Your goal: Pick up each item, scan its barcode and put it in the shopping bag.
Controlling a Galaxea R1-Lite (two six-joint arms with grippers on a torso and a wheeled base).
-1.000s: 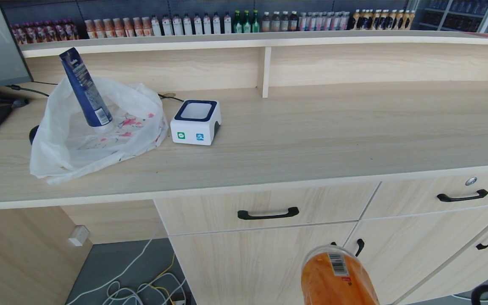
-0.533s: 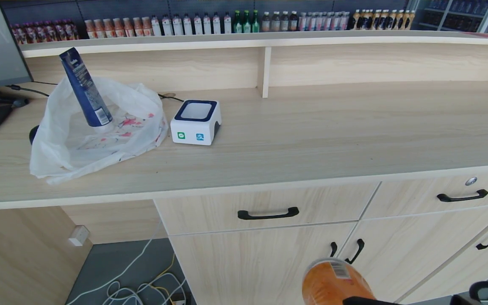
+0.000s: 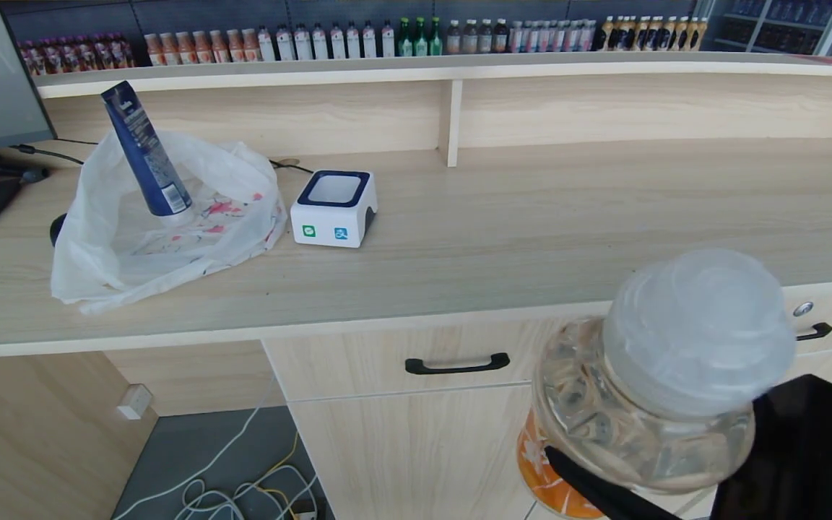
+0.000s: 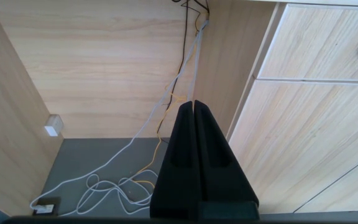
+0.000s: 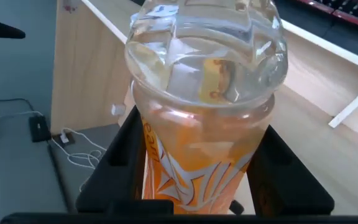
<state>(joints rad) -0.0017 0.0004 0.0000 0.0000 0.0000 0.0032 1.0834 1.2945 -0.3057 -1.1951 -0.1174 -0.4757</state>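
Right tool (image 5: pixel 199 171): clamps bottle (image 3: pixel 640 419), right, before counter's (image 3: pixel 531 231) near edge.
Left tool (image 4: pixel 194 115): closed, empty, below counter level.
Shopping bag (image 3: pixel 134 245): left on counter, scanner (image 3: pixel 334 208) just right.

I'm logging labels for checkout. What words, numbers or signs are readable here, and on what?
No text reads clearly.
blue tube: white print and barcode label, too small.
scanner box: green and blue icons, symbols blurred.
orange-labelled bottle: white pattern, no legible words.
shelf bottles: labels too small.
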